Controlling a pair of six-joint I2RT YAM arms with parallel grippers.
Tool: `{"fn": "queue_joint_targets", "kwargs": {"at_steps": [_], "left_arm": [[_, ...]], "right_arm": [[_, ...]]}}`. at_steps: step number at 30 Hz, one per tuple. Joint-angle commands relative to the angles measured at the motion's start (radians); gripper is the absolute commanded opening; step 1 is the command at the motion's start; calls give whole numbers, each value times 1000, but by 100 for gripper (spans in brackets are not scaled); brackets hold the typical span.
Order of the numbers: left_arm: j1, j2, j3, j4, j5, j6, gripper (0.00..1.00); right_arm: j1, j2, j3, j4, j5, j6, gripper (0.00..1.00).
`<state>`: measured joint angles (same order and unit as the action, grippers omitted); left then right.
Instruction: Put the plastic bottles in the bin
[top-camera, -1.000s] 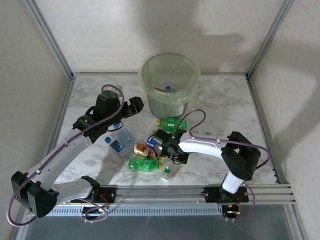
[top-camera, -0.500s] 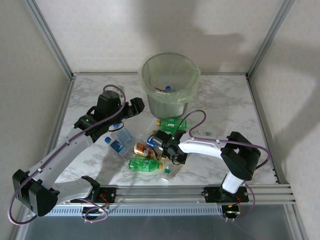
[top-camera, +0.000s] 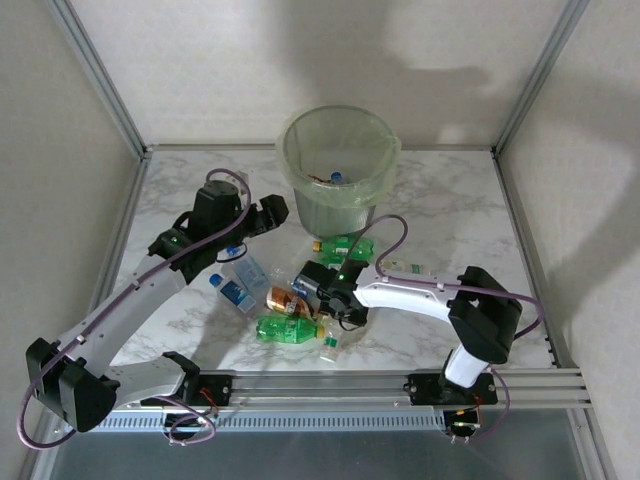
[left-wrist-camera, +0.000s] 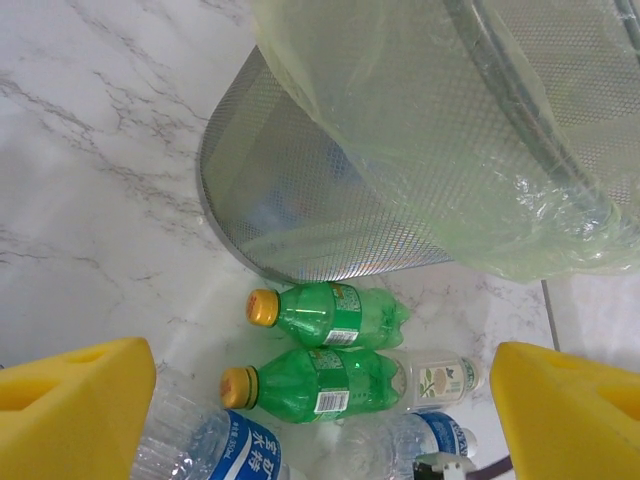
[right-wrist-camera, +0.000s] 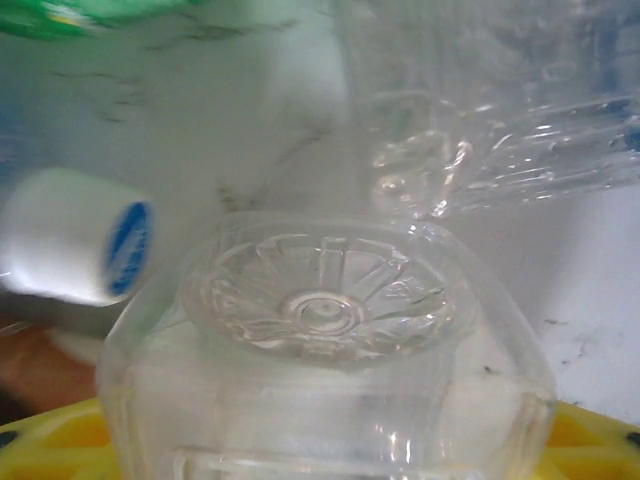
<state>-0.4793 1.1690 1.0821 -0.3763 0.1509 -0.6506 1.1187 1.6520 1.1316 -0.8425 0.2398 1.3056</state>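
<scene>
The bin (top-camera: 335, 165), a grey mesh pail with a pale green liner (left-wrist-camera: 450, 130), stands at the back with bottles inside. Several plastic bottles lie in front of it: two green ones (left-wrist-camera: 330, 315) (left-wrist-camera: 320, 380), a clear white-labelled one (left-wrist-camera: 440, 378) and a blue-labelled one (left-wrist-camera: 210, 440). My left gripper (top-camera: 272, 212) hangs open beside the bin's left base, nothing between its yellow pads (left-wrist-camera: 70, 410). My right gripper (top-camera: 335, 298) sits low in the pile, its yellow pads (right-wrist-camera: 60, 440) pressed on a clear bottle (right-wrist-camera: 325, 300) seen base-on.
A green bottle (top-camera: 290, 328), an orange-labelled one (top-camera: 288, 298) and a blue-labelled one (top-camera: 235, 283) lie near the front centre. A white cap (right-wrist-camera: 80, 250) and another clear bottle (right-wrist-camera: 500, 110) lie just past the held one. Frame posts stand at the table's back corners.
The right gripper's jaws have closed in on the clear bottle and the gripper has shifted slightly left and away. The left arm has hardly moved.
</scene>
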Motion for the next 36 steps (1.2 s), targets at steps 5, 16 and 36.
{"fn": "queue_joint_targets", "kwargs": {"at_steps": [5,16,36], "left_arm": [[26,2,9,29,4,17,86],[48,17,22,39,11,11,86],[70,34,35,39,27,3,86]], "right_arm": [[29,-86,173,-145,129,-28,59],[3,-121,599,-338,310,-141,57],[-344,-27,1040,-82,159,-465,53]]}}
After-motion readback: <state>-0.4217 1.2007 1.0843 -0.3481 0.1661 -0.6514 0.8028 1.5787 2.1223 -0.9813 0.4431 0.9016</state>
